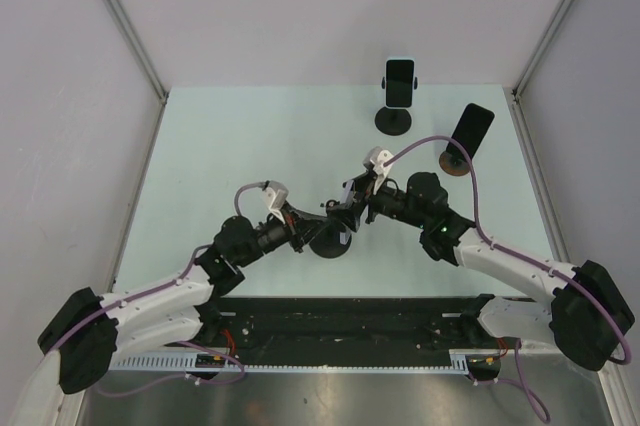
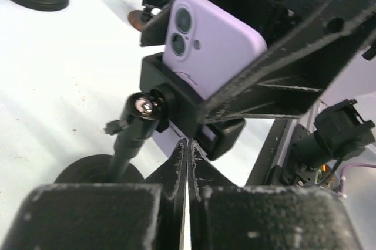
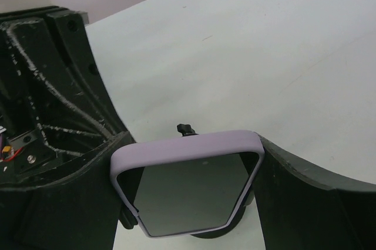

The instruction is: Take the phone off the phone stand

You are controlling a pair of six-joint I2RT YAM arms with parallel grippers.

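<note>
Right pincer point(image 3: 191, 171) around phone point(image 2: 214, 44) in phone stand point(image 2: 126, 141)

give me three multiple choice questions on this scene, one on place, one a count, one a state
1. Where is the lilac phone? A lying flat by itself; B gripped by the right tool; C on a shelf.
2. How many phone stands are in view? A one; B two; C three.
3. The left tool is: A wide open; B shut; C out of view.
Answers: B, its fingers flank the phone in the right wrist view; C, two at the back, one between the arms; B, its fingers meet in the left wrist view.
</note>
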